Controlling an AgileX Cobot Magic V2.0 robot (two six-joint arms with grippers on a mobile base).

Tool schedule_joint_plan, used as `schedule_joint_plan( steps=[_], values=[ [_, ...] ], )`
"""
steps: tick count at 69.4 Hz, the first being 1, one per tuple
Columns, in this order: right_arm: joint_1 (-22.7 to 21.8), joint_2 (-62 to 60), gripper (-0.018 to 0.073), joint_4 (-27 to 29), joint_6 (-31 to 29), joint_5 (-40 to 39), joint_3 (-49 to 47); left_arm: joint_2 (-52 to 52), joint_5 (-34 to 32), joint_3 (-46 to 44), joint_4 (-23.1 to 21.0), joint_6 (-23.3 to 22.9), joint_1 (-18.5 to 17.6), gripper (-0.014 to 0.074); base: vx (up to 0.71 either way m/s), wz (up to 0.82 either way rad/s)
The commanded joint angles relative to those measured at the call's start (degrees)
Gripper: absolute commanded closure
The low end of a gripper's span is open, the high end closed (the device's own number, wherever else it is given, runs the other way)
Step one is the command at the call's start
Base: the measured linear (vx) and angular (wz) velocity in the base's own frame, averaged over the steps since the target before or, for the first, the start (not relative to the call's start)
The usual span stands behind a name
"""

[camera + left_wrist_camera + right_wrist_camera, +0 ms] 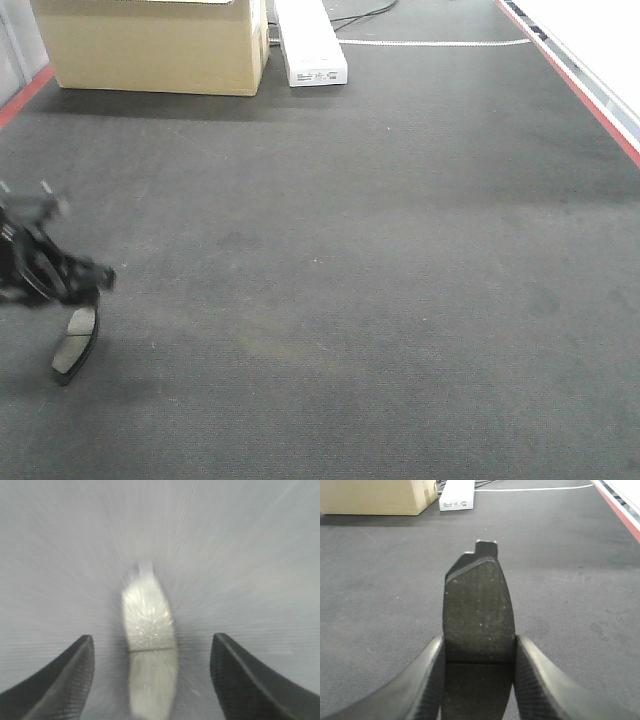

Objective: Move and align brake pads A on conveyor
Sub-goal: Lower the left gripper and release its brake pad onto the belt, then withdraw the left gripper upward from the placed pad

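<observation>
My left gripper (152,640) is spread wide over a pad (148,615) on the belt (380,260), and neither finger touches it. I should centre over it and square up with its long edges before closing. My right gripper (479,641) pinches a second pad (478,597) by its long edges, above the belt. Only the front view places the first pad near the belt's left side; the left wrist view is blurred.

Left end effector (152,636) gapes wide — right end effector (479,638) clamped.
</observation>
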Motion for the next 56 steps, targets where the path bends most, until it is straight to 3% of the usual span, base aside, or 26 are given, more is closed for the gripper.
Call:
schedule_joint_plan(
  steps=[1, 20, 41, 56],
  values=[
    [-0.3, 0.5, 0.0566, -0.7, -0.2, -5.5, -1.9, -9.1, -1.6, -0.9, -0.2, 0.1, -0.2, 0.0120, 0.00, 0.00],
    [-0.3, 0.5, 0.0566, -0.7, -0.2, -5.5, -1.9, -29.8, -9.4, 10.1, -0.1, 0.2, -0.2, 0.0131, 0.00, 0.00],
    [-0.3, 0.5, 0.0566, -0.7, -0.2, -5.5, -1.9, -54.8, -19.6, 28.9, 1.3, 0.2, -0.2, 0.0132, 0.00, 0.00],
    [-0.3, 0.5, 0.0566, -0.7, -0.2, -5.5, -1.9, -70.3, -22.9, 41.6, 1.3, 0.1, -0.2, 0.0132, 0.00, 0.00]
  ],
)
